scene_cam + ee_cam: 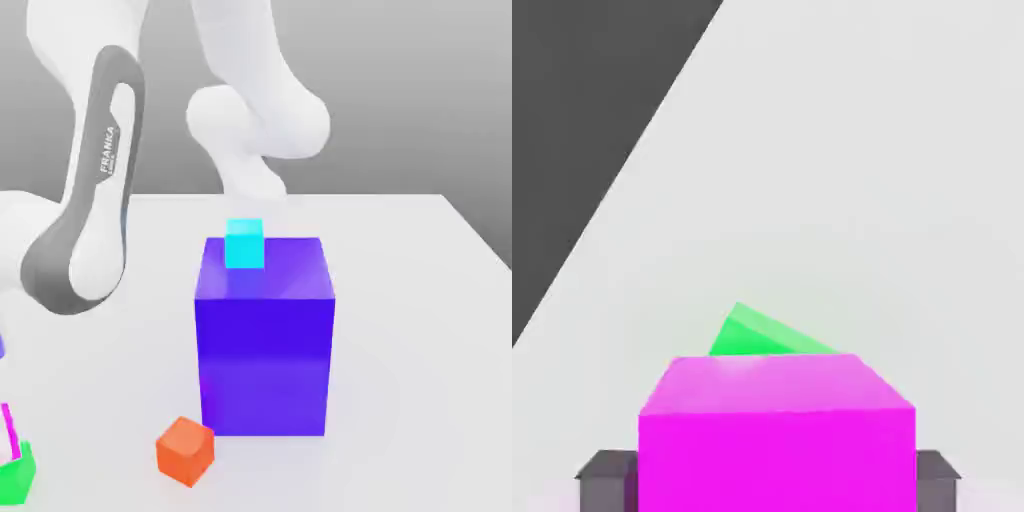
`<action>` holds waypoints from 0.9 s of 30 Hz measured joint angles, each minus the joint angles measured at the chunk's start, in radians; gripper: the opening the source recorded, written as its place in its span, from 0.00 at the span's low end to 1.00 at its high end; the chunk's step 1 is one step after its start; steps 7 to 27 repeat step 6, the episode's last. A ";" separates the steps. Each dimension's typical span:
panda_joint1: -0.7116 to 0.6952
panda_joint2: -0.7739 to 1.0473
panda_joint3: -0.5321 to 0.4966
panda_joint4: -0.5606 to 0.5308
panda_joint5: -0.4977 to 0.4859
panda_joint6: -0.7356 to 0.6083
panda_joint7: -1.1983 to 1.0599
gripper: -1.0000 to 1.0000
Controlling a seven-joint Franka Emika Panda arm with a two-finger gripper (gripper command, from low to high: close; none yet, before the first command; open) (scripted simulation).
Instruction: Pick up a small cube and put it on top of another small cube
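Note:
The small magenta cube (777,440) rests on top of the small green cube (762,335), which peeks out from under it. In the exterior view the same stack sits at the bottom left corner, the magenta cube (8,428) on the green cube (18,478), both cut by the picture's edge. My gripper (767,480) is open and straddles the magenta cube, with a dark grey finger (607,480) standing out on each side of it.
A large blue-violet block (264,335) stands mid-table with a small cyan cube (244,243) on its top. A small orange cube (185,451) lies in front of the block toward the exterior view's left. The white arm (95,200) rises over the left side.

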 joint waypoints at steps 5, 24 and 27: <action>0.005 -0.044 -0.006 -0.001 -0.012 -0.043 0.007 1.00; 0.008 -0.077 -0.009 -0.003 -0.019 -0.074 0.012 1.00; 0.008 -0.077 -0.009 -0.003 -0.019 -0.074 0.012 1.00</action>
